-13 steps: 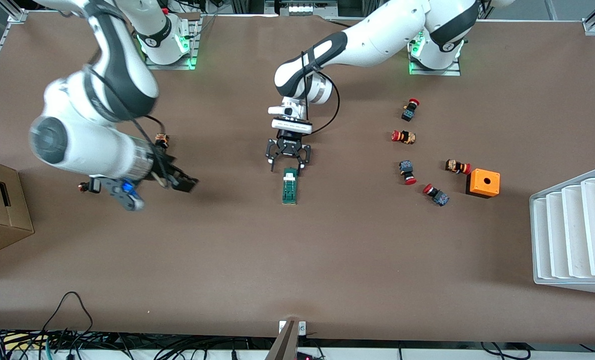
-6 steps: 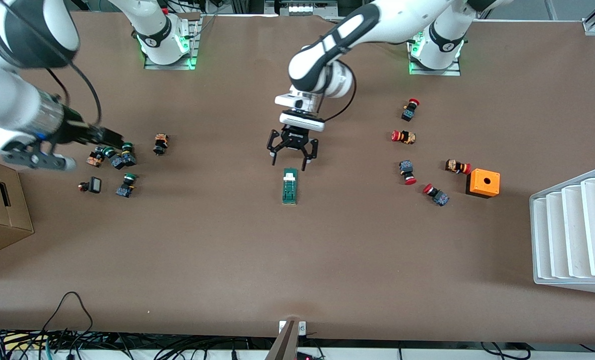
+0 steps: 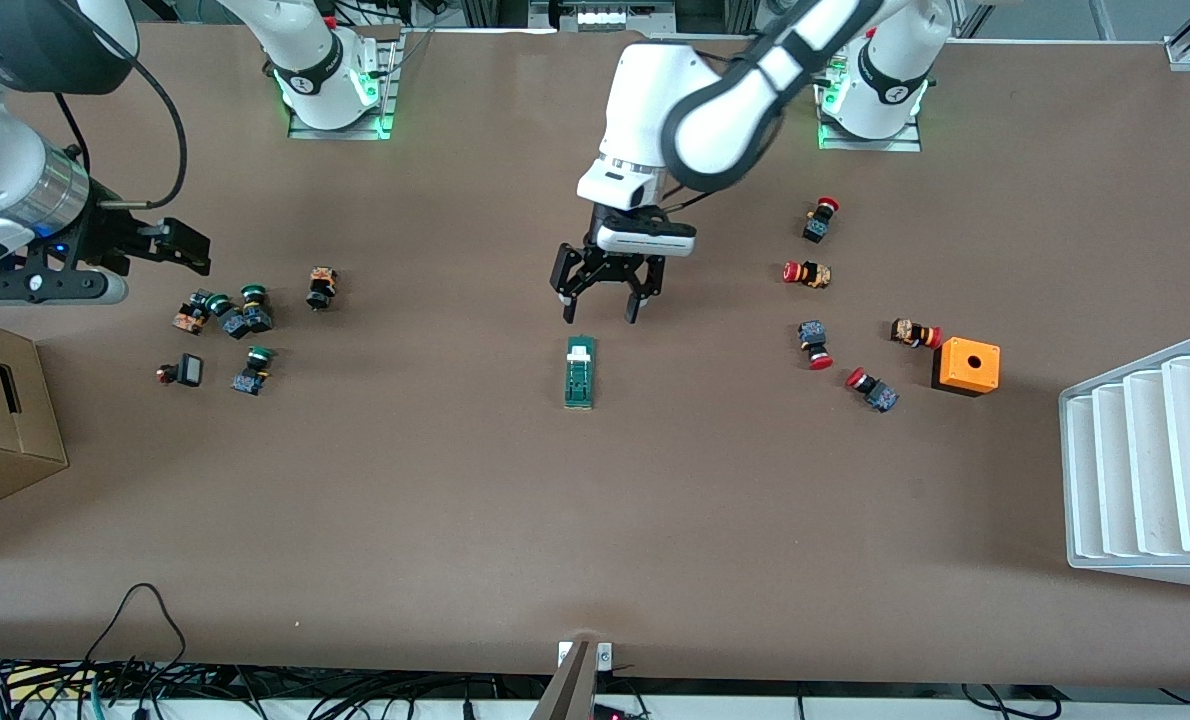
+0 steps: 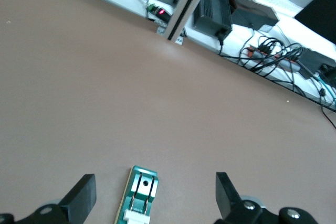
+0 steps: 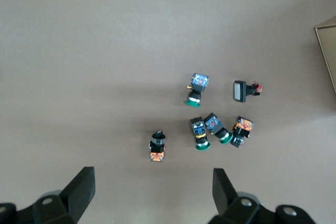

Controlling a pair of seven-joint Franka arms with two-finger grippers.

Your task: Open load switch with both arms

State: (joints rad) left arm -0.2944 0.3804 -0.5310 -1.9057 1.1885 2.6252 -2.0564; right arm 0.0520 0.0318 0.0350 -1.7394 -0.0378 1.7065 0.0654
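Observation:
The load switch (image 3: pixel 580 372), a narrow dark-green block with a white piece at one end, lies flat near the middle of the table, its white end toward the robots' bases. In the left wrist view the load switch (image 4: pixel 139 198) shows between the two spread fingers. My left gripper (image 3: pixel 602 312) hangs open over the table just off the switch's white end, touching nothing; the left wrist view shows the left gripper (image 4: pixel 153 195) empty. Open and empty too, my right gripper (image 3: pixel 170 243) is up over the table at the right arm's end, beside a cluster of push buttons; my right gripper (image 5: pixel 152 190) holds nothing.
Green-capped buttons (image 3: pixel 225 315) lie scattered at the right arm's end, with a cardboard box (image 3: pixel 0 420) at that table edge. Red-capped buttons (image 3: pixel 817 300), an orange box with a hole (image 3: pixel 966 366) and a white ribbed rack (image 3: pixel 1150 460) sit toward the left arm's end.
The left gripper has lifted off the switch's white end and drawn back toward the bases, still open. The right arm has swung away toward its table end, uncovering the green-capped buttons.

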